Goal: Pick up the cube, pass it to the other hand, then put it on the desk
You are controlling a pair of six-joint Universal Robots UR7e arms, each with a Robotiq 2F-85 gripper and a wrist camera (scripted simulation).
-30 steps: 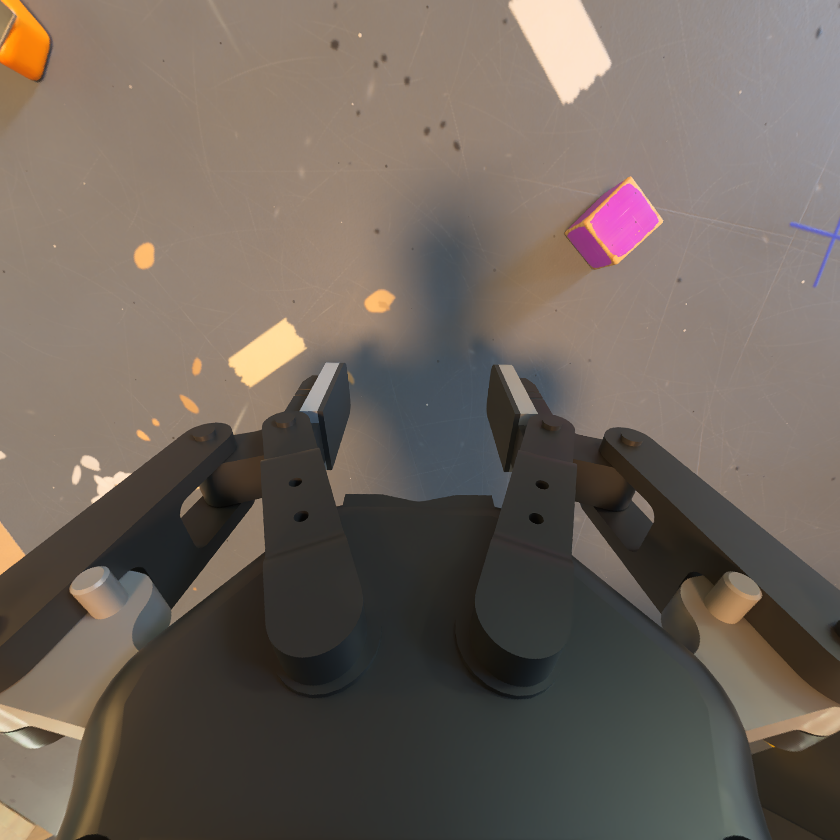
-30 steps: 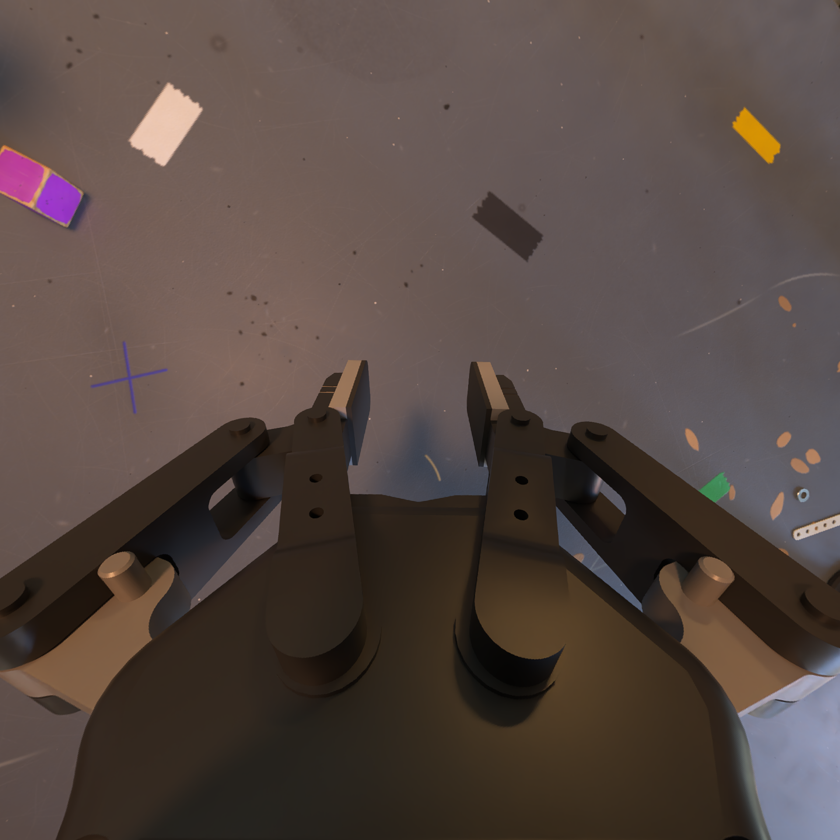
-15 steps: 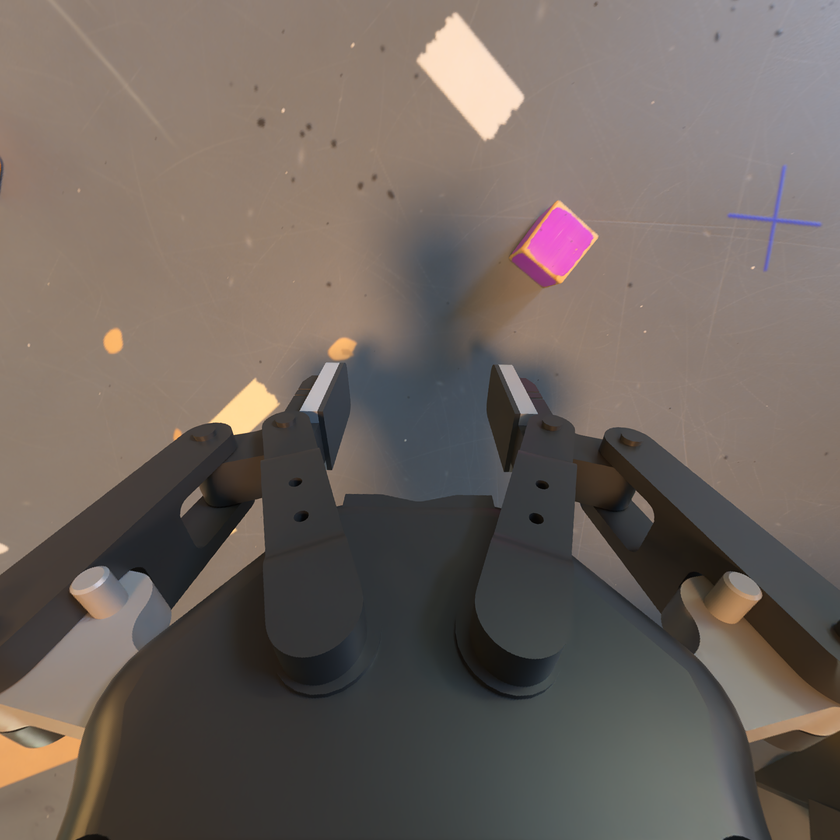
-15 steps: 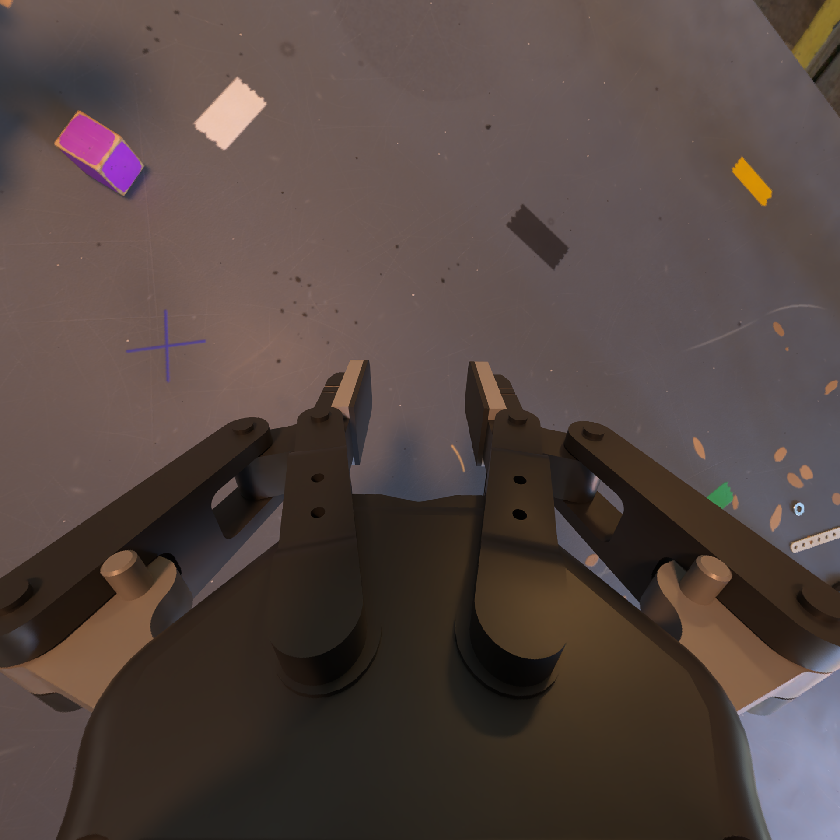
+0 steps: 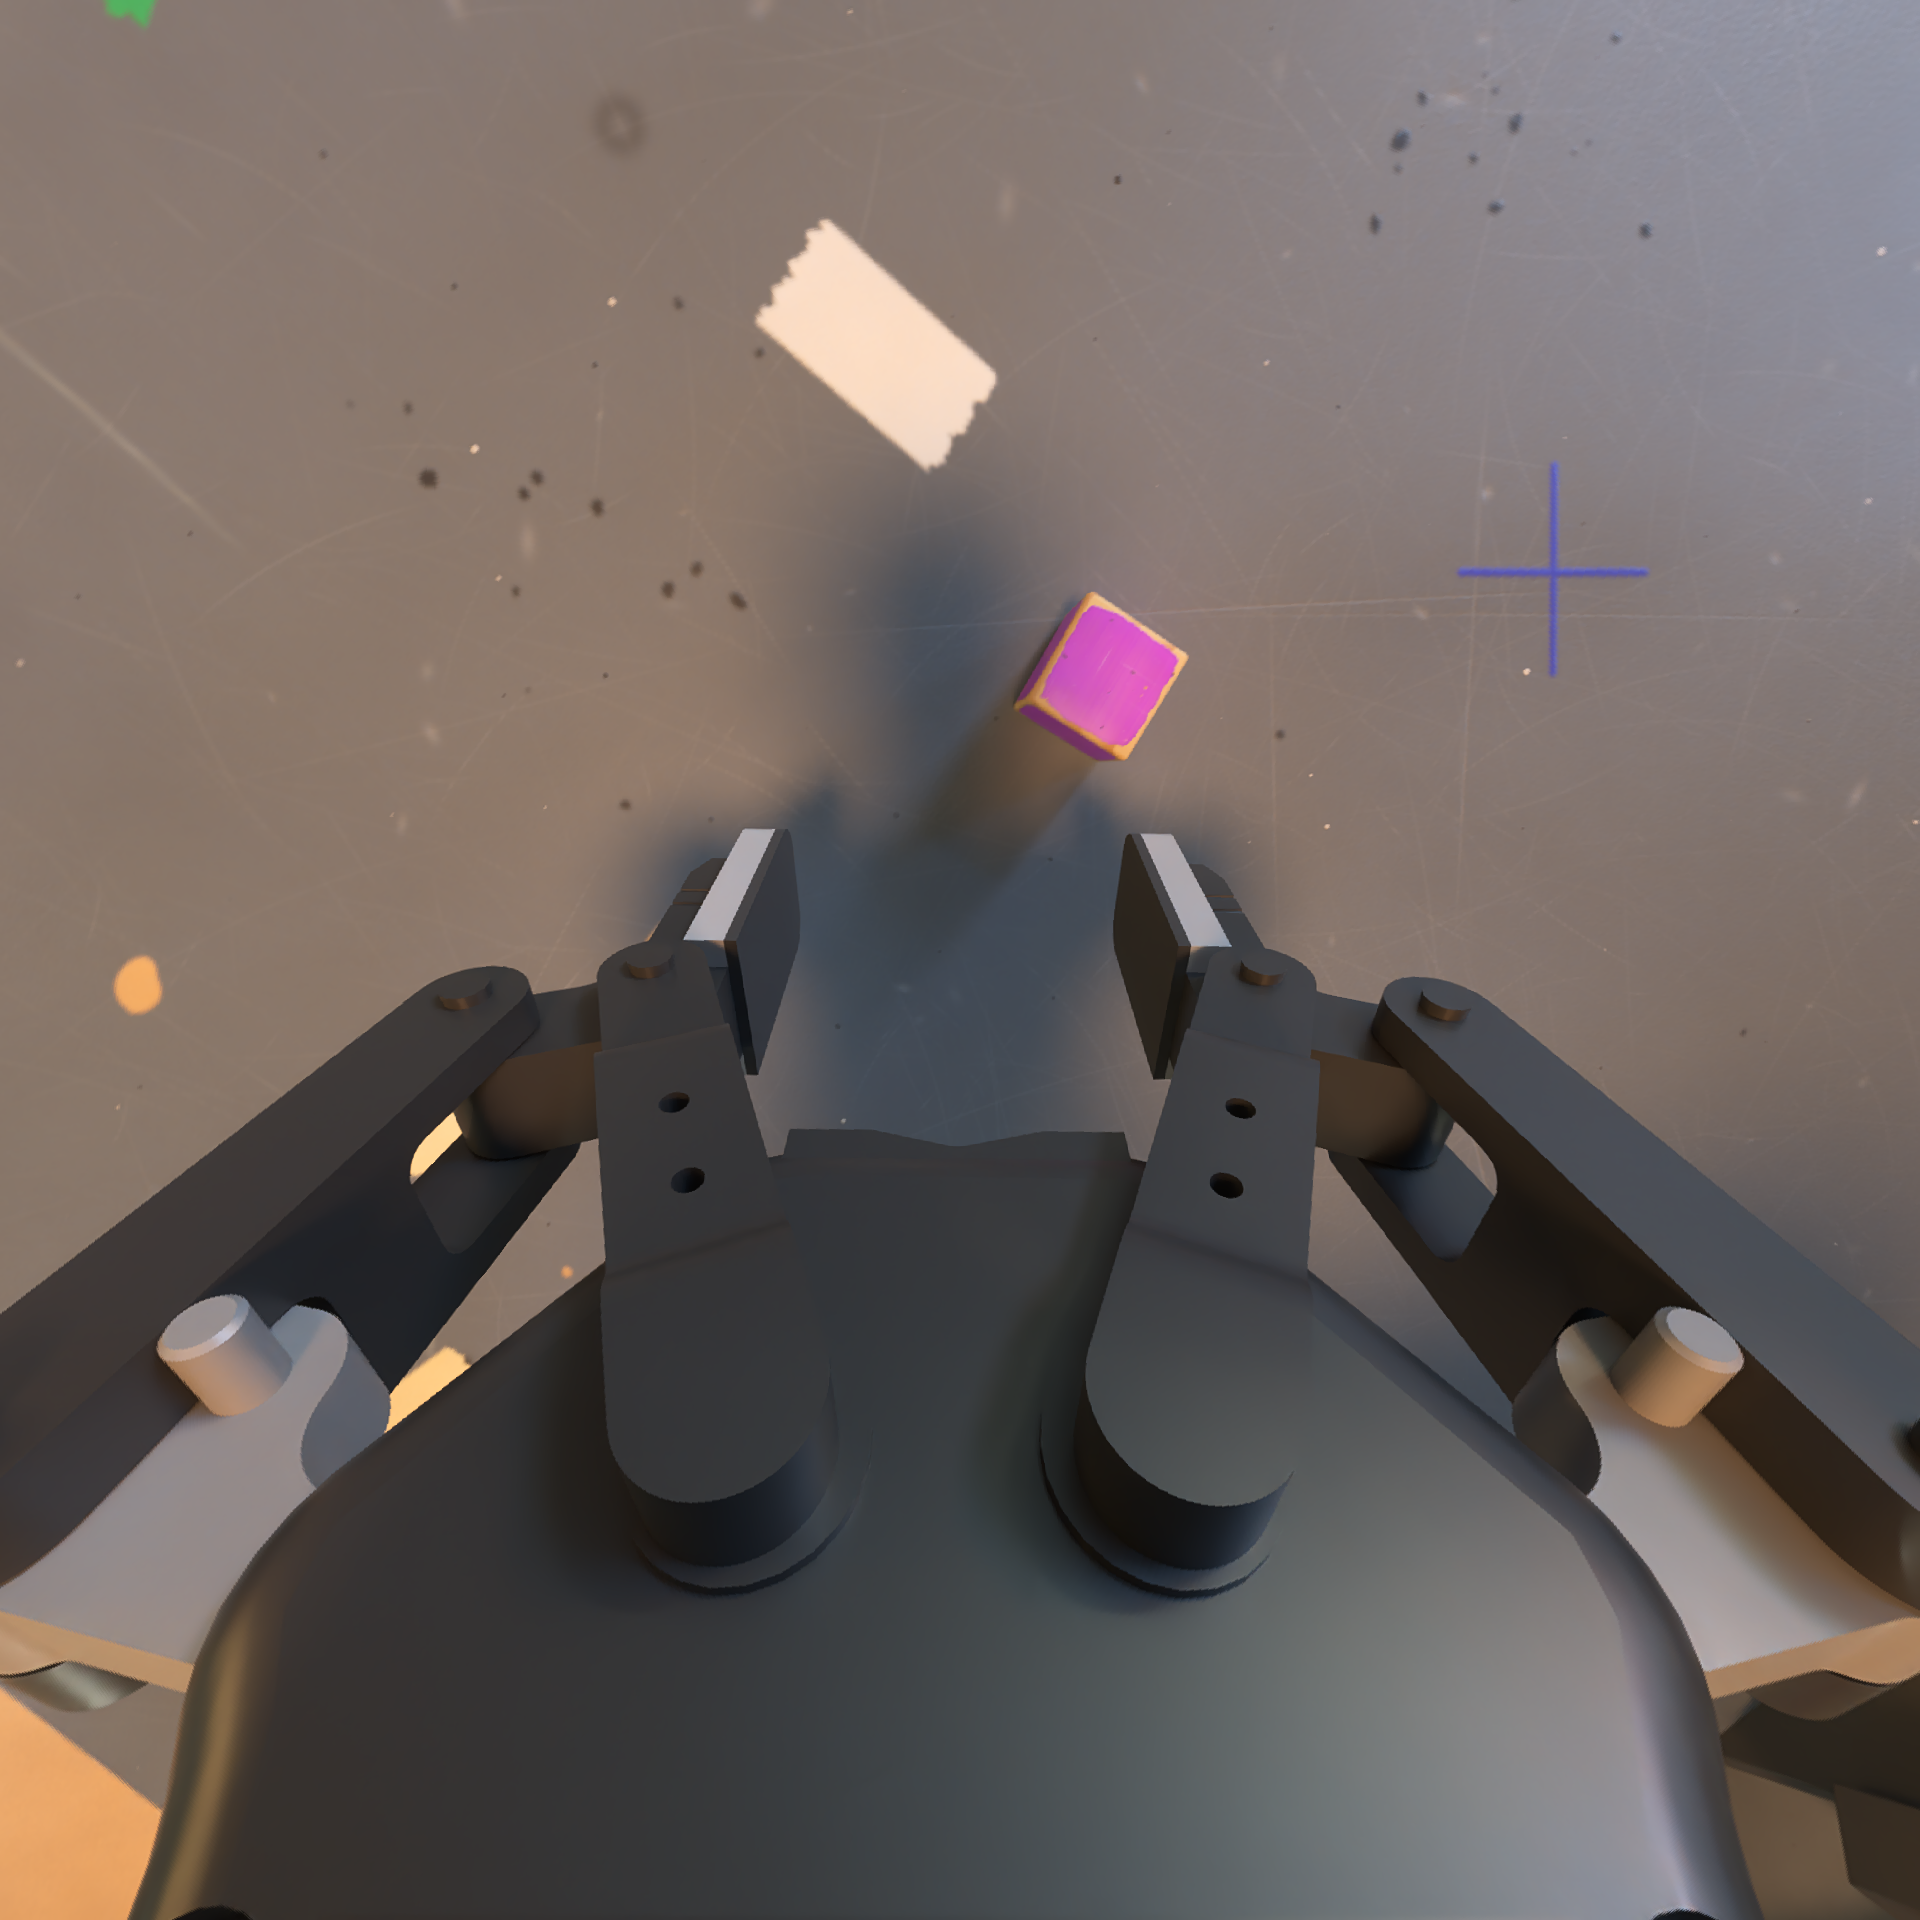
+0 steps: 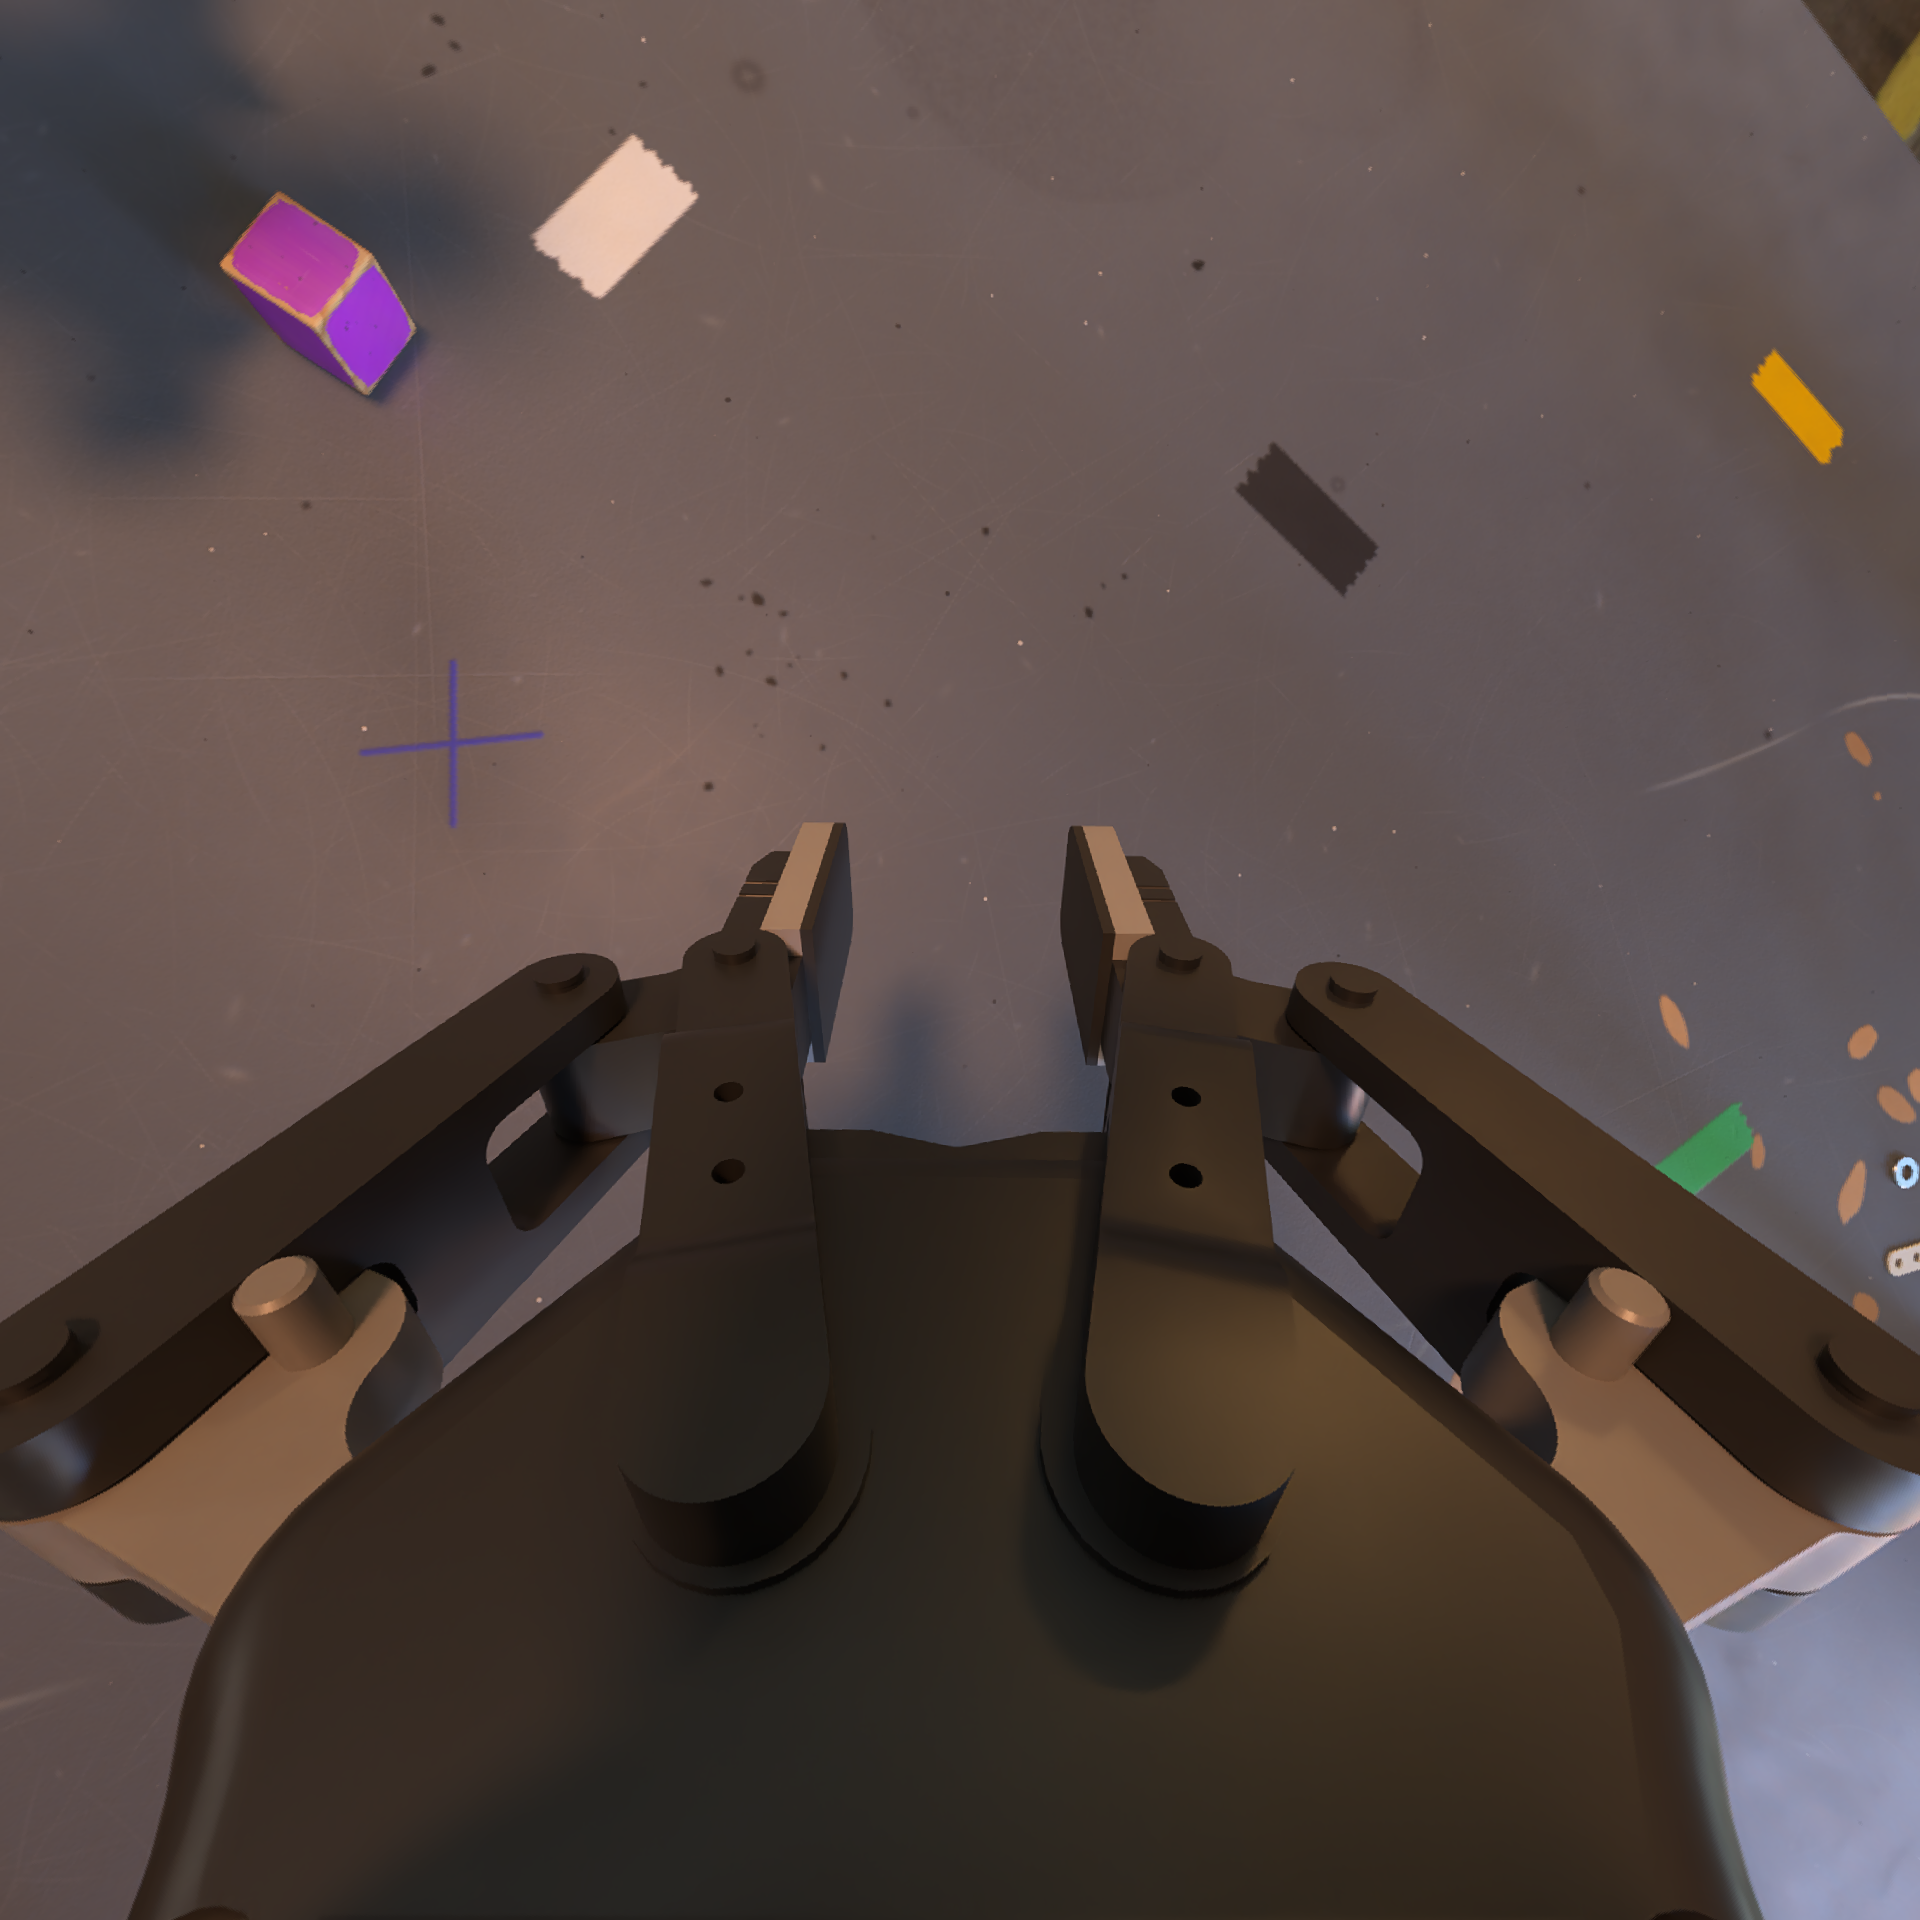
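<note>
A magenta cube point(image 5: 1103, 677) with tan edges lies on the grey desk point(image 5: 312, 623). In the left wrist view it sits just ahead of my left gripper point(image 5: 956, 935) and a little right of its centre line. The left gripper is open and empty, high above the desk. In the right wrist view the cube point(image 6: 317, 293) lies far off at the upper left. My right gripper point(image 6: 956, 935) is open and empty, well away from the cube.
A pale tape strip point(image 5: 876, 346) lies beyond the cube, and a blue cross mark point(image 5: 1552, 571) to its right. In the right wrist view there are a dark tape strip point(image 6: 1306, 517), a yellow strip point(image 6: 1797, 405), a green strip point(image 6: 1706, 1148) and the desk's far right edge point(image 6: 1870, 83).
The left wrist view has swung so the cube now sits nearer the centre, just ahead of the open fingers. In the right wrist view the cube has shifted rightward and up. Both grippers stay open.
</note>
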